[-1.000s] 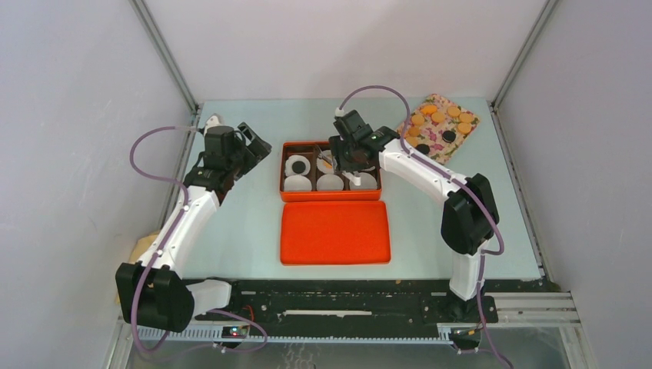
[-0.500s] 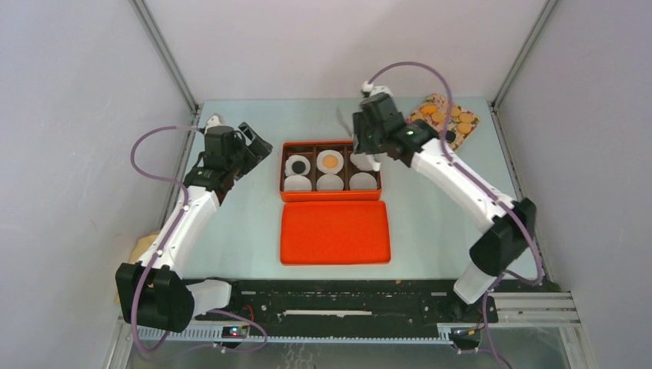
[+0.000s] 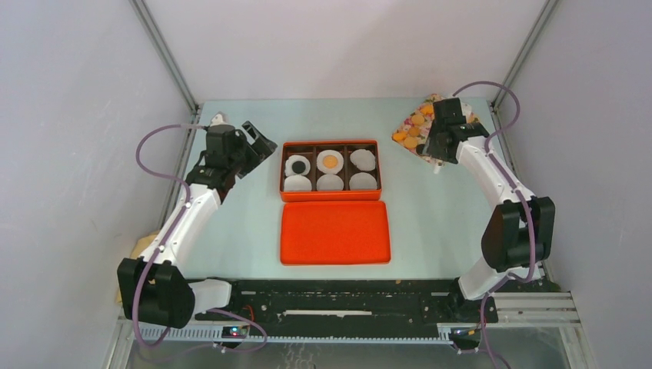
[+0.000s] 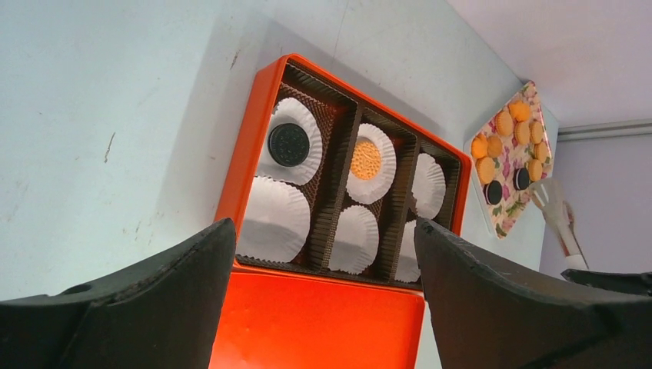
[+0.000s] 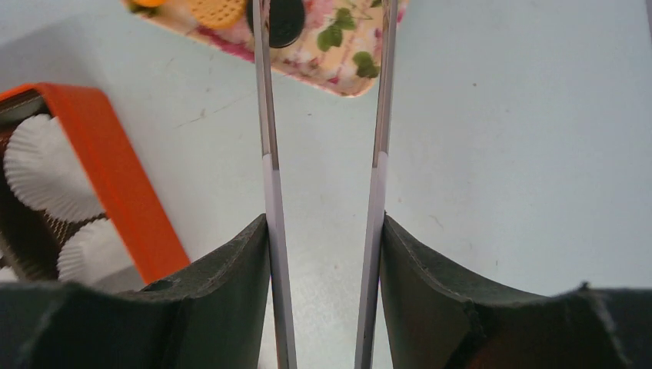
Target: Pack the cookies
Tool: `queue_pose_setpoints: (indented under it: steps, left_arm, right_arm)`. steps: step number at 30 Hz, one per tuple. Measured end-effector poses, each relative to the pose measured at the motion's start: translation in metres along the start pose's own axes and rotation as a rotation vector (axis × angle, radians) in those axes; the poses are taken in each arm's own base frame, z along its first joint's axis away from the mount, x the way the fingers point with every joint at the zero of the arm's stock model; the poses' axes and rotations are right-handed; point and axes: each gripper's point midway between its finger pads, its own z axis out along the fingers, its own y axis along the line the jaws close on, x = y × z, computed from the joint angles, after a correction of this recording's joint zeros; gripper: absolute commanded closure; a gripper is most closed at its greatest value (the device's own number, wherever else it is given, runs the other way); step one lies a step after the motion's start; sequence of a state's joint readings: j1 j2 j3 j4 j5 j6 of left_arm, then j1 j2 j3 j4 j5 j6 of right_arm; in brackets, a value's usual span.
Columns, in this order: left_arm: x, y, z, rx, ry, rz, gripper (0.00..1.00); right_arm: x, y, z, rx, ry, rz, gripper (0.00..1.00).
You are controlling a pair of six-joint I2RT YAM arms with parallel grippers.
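The orange box (image 3: 330, 197) holds several white liners. A dark cookie (image 3: 297, 165) lies in the back left liner and an orange cookie (image 3: 330, 161) in the back middle one; both show in the left wrist view (image 4: 288, 144) (image 4: 366, 159). More orange and dark cookies (image 3: 411, 131) lie on the floral tray (image 3: 421, 150) at the back right. My right gripper (image 5: 323, 231) is shut on tongs (image 5: 265, 154), whose arms stand apart and empty, pointing at a dark cookie (image 5: 286, 19) on the tray. My left gripper (image 4: 323, 227) is open and empty, left of the box.
The orange lid (image 3: 334, 231) lies flat in front of the box. The other liners (image 4: 275, 219) in the box hold nothing. Metal frame posts and walls close in the table's left, right and back sides.
My right arm has swung from over the box to the floral tray at the back right. An orange cookie now lies in the back middle liner. The left arm has barely moved.
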State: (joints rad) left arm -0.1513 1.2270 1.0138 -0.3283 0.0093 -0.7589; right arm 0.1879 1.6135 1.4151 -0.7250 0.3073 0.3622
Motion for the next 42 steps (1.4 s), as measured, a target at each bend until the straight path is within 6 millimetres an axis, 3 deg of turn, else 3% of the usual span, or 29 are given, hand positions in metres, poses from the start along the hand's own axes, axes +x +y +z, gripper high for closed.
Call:
queue_pose_setpoints:
  steps: [3,19,27,33,37,42]
  left_arm:
    - [0.0,-0.002,0.001,0.007,-0.001,0.0,0.1]
    - [0.0,-0.006,0.001,0.027,0.004,0.001,0.1]
    - [0.0,-0.007,0.001,0.034,0.002,0.001,0.1]
    - [0.0,-0.007,0.002,0.034,0.002,0.001,0.1]
    - [0.002,-0.006,0.004,0.031,0.01,0.001,0.1]
    - [0.002,-0.006,0.005,0.03,0.013,0.001,0.1]
  right_arm:
    - [0.001,-0.013,0.013,0.029,0.02,0.028,0.42]
    - [0.015,-0.03,0.062,0.088,0.1,0.074,0.43]
    - [-0.002,-0.034,0.083,0.094,0.091,0.116,0.44]
    - [-0.004,-0.028,0.097,0.083,0.105,0.124,0.53]
    - [-0.003,-0.026,0.098,0.072,0.111,0.129,0.66]
    - [-0.004,-0.023,0.098,0.054,0.109,0.133,0.73]
